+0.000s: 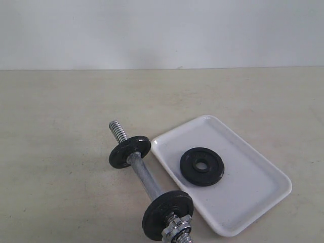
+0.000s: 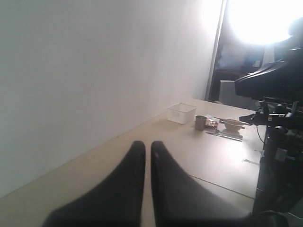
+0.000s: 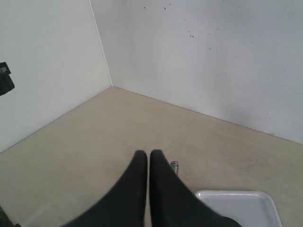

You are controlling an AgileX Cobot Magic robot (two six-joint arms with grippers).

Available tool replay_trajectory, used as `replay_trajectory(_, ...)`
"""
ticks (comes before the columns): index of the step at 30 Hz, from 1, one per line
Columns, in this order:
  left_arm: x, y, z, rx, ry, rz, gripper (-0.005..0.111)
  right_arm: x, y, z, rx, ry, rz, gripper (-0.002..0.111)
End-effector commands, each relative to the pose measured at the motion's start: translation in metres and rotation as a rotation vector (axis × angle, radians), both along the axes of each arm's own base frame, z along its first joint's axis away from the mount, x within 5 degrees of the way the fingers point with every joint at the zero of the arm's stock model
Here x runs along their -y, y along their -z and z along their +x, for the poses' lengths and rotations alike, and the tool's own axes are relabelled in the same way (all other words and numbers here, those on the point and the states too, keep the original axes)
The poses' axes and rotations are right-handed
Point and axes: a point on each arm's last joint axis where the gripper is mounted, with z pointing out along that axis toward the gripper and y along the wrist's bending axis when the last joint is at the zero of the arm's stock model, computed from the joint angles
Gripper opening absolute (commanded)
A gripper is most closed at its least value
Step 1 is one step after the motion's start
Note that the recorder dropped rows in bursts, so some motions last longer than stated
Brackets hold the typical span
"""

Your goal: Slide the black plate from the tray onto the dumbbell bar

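Black plate at the middle of the tray looks heavy and stiff; pinch rim-to-hole. Pressed together: left pincer, right pincer.

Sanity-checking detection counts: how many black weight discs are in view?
3. The black plate lies flat in the tray. Two are on the dumbbell bar: the far disc by the threaded end, the near disc against the star nut. The bar's near tip is cropped; more may hide.
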Motion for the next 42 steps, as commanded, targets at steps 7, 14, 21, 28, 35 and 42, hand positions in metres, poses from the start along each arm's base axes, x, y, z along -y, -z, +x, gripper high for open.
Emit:
replay_trajectory(7, 0.003, 0.011, -0.002, -0.079, 0.060, 0.052, 0.005, -0.002, 0.004, -0.004, -0.058, -0.042, -0.029, 0.005)
replay_trajectory(14, 0.003, 0.040, 0.009, -0.130, 0.048, 0.076, 0.051, 0.003, 0.010, -0.001, -0.074, 0.013, -0.117, 0.084)
replay_trajectory(21, -0.002, 0.084, 0.026, -0.289, -0.045, 0.042, 0.067, 0.010, 0.014, 0.002, -0.123, 0.101, -0.130, 0.096)
replay_trajectory(28, -0.005, 0.132, 0.034, -0.478, -0.110, 0.012, 0.047, 0.019, 0.041, 0.021, -0.233, 0.232, -0.204, 0.072)
replay_trajectory(35, -0.008, 0.154, 0.040, -0.566, -0.168, -0.032, 0.047, 0.018, 0.104, 0.049, -0.453, 0.257, -0.251, 0.070)
replay_trajectory(42, -0.007, 0.162, 0.059, -0.715, -0.161, -0.156, 0.047, 0.012, 0.144, 0.069, -0.478, 0.267, -0.168, 0.070)
